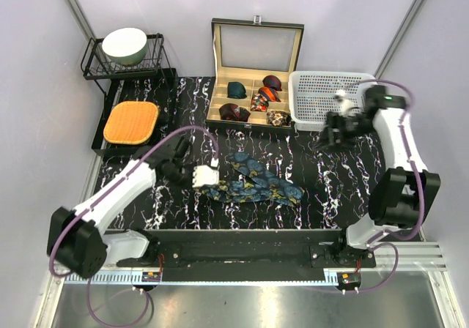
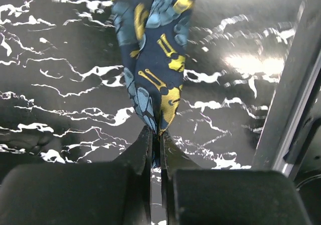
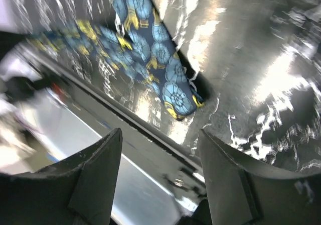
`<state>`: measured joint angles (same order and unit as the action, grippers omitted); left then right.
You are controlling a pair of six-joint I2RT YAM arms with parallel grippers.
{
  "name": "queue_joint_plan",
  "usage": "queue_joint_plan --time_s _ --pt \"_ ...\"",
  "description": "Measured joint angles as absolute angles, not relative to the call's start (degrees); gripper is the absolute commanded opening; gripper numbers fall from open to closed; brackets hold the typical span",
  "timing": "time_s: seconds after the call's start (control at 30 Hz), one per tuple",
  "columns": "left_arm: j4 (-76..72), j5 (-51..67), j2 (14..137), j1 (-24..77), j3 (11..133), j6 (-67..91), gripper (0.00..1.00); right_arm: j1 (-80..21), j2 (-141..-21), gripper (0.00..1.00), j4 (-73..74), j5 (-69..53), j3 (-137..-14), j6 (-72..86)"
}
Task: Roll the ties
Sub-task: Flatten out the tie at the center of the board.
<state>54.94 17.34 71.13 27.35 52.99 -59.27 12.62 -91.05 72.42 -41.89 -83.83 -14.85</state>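
Step in hand: looked like the very start of rolling the navy tie (image 1: 253,181). One end was pinched and there was no coil at all yet.
Left claw: the left gripper (image 2: 156,147) was clamped flat on the tie's narrow tip, with only fabric between the pads.
Right claw: the right gripper (image 3: 159,134) hung above the table over by the white basket (image 1: 326,97), jaws apart and nothing in them.
Where the tie was: on the black marbled table (image 1: 330,181), in front of the tie box (image 1: 256,31). It sprawled in loose folds from the left claw off to the right, wide end near the table's front edge.
Already rolled: the box compartments held small coils, including a green one (image 1: 236,88) and a maroon one (image 1: 272,83).
Next move, my guess: the bunched middle needed pulling out straight first. Then the pinched tip had to turn over on itself to make a tight core, probably with the right claw coming down to hold the strip flat.
Fabric: thin, limp woven stuff with a slight sheen. Navy ground, teal shell-like rounds, gold marks. Narrow strip, pointed at both ends that showed.
Table surface: glossy black with white veining and lots of glare. Looked slick, so I'd expect the tie to slide rather than stay put while rolling.
Box: dark frame, pale lining, lid standing open.
Basket: white perforated plastic.
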Motion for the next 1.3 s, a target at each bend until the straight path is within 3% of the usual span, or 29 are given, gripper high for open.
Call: queue_joint_plan --time_s 0.1,0.33,0.47,0.63,0.8,0.93,1.0,1.03,1.1,1.17,1.3 --pt "53.78 17.37 67.44 27.38 48.16 -62.78 0.00 0.23 -91.50 0.72 69.93 -36.42 -83.74 -15.81" --pt "49.17 17.41 71.18 27.38 45.21 -63.33 0.00 -22.48 -98.32 0.78 58.06 -24.21 -83.88 -14.72" --pt "46.57 17.52 71.35 27.38 44.84 -63.05 0.00 -30.22 -105.08 0.86 52.82 -20.86 -83.70 -13.91" --pt "45.43 17.50 71.35 27.38 43.90 -62.89 0.00 -36.88 -108.22 0.81 48.05 -17.23 -81.49 -13.67" --pt "45.08 17.50 71.35 27.38 43.40 -62.43 0.00 -39.48 -111.15 0.60 44.56 -13.02 -81.28 -13.69" --pt "44.84 17.45 71.37 27.38 43.35 -61.87 0.00 -39.48 -114.85 0.56 42.30 -8.29 -81.28 -13.26" --pt "44.66 17.45 71.44 27.38 43.33 -61.63 0.00 -39.48 -115.09 0.49 41.67 -6.59 -81.54 -13.21" --pt "44.47 17.43 71.46 27.38 43.27 -61.45 0.00 -39.48 -115.18 0.33 41.43 -5.89 -81.54 -13.23" --pt "43.75 17.28 71.61 27.38 42.89 -61.14 0.00 -39.48 -115.28 0.14 41.01 -4.32 -81.52 -13.69" --pt "43.29 17.06 72.07 27.38 42.54 -60.64 0.00 -39.48 -115.39 0.00 40.62 -2.70 -81.54 -14.26" --pt "42.39 16.36 72.82 27.35 41.58 -59.66 0.00 -38.79 -115.09 0.00 41.08 -0.99 -81.73 -15.16"
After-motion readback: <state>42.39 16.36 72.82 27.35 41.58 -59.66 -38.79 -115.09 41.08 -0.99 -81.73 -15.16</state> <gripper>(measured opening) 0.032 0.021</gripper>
